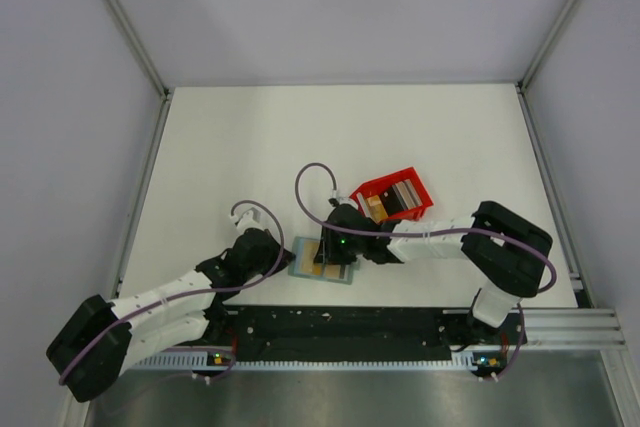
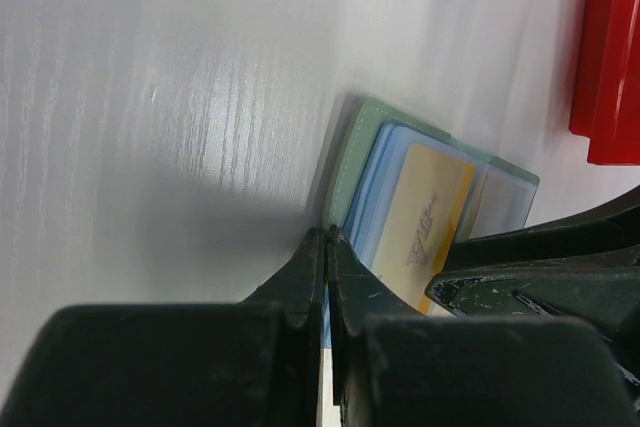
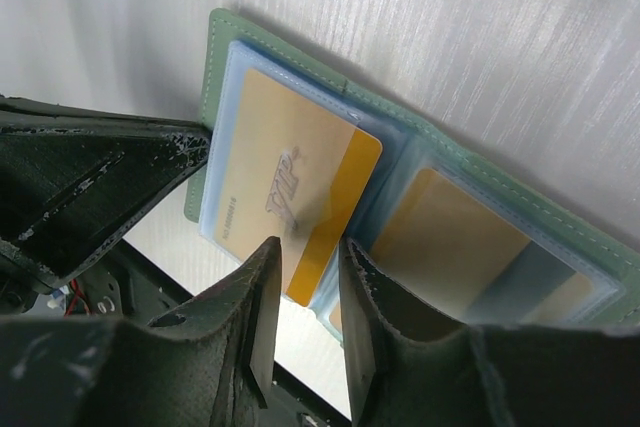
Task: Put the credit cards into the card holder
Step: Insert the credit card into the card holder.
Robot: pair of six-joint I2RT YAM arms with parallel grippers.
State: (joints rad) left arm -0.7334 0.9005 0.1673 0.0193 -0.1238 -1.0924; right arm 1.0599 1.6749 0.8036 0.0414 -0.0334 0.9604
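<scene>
Black, scuffed right jaws fill the bottom of the right wrist view and hide the near edge of the wallet (image 3: pixel 213 57). They stand a little apart, and the orange-striped corner of a yellow card (image 3: pixel 290 187) lies in the gap; whether they touch it I cannot tell. This thin, stiff card sits partly inside a clear bluish plastic pocket, with its striped end sticking out. Its large slanted print reads "VIP". A second card (image 3: pixel 450 247) shows dimly through the next pocket.

The left jaws are pressed together at the middle of one side edge of the green stitched cover; their view is blurred, and a black finger of the other arm covers the lower part of the wallet.

From above, the right wrist hides part of the open wallet, which lies flat on the white bench (image 1: pixel 230 147) between the two arms. A red plastic bin (image 1: pixel 372 187) stands just beyond, holding more cards (image 1: pixel 398 197), too small to count.
</scene>
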